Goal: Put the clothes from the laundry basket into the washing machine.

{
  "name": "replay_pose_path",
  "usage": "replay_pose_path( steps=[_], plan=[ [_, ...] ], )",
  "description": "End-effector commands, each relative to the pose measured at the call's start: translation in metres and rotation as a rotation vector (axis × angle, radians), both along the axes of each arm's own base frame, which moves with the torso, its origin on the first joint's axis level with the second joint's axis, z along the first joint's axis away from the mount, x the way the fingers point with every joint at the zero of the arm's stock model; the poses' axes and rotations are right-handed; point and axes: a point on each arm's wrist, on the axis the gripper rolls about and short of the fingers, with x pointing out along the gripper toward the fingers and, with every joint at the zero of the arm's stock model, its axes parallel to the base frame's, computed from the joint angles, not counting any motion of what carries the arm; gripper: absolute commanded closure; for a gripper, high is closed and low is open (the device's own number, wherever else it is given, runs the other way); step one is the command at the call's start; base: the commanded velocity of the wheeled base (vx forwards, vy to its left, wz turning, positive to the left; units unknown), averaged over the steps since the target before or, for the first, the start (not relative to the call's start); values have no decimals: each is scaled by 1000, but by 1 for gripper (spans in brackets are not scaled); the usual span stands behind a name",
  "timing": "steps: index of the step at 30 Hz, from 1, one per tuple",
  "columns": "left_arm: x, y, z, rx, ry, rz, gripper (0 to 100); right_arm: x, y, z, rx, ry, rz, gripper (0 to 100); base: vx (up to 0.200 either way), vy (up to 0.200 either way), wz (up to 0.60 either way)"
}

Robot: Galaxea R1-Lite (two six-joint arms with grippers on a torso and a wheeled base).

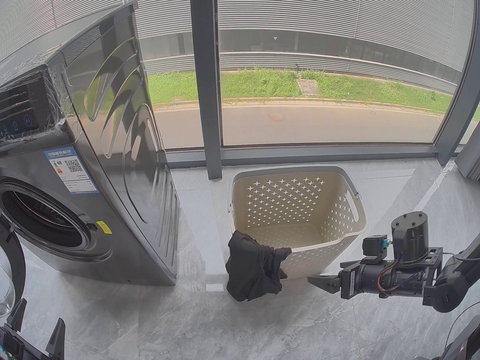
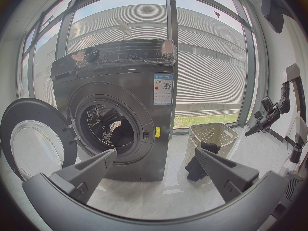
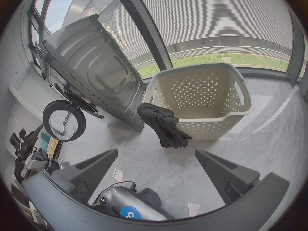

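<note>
1. Locate the black garment [image 1: 252,268]. It hangs over the near corner of the laundry basket [image 1: 320,261], on the side facing the washing machine [image 1: 125,186]. Most of the cloth drapes down the outer wall toward the floor [image 1: 200,326]. The basket bottom shows no other clothes, so treat this as the 1 item left to move. Hung on the rim, it offers a raised fold to pinch instead of cloth lying flat.

2. Check the right tool [image 1: 320,281]. It sits tilted downward and low above the floor, just beside the basket's near wall and apart from the garment. Its 2 fingers stand apart and hold nothing. They point toward the garment, which suits a slanting approach along the wall.

3. Check the left tool [image 2: 154,151]. It is low in front of the machine, its fingers apart and empty, facing the drum [image 2: 109,129].

4. Confirm the door [image 2: 35,141] is swung wide to the side, so the opening is free. Something patterned lies inside the drum, probably cloth, though you cannot tell for certain.

5. The task looks nearly complete. Expect the garment to slide off the rim if you pinch a loose edge, so aim for the bunched part at the rim
</note>
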Motion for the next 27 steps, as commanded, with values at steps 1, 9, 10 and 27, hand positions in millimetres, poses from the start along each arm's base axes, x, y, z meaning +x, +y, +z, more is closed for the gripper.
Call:
replay_pose_path(
  steps=[1, 9, 10, 27],
  plan=[
    [0, 0, -5, 1, 1, 0, 0, 12, 9, -23, -29, 57, -1, 0, 0, 0, 0],
    [0, 0, -5, 1, 1, 0, 0, 25, 21, -48, -49, 45, -30, 0, 0, 0, 0],
    [0, 0, -5, 1, 1, 0, 0, 25, 21, -48, -49, 45, -30, 0, 0, 0, 0],
    [0, 0, -5, 1, 1, -3, 0, 48, 45, -81, -36, 62, -58, 0, 0, 82, 0]
  ],
)
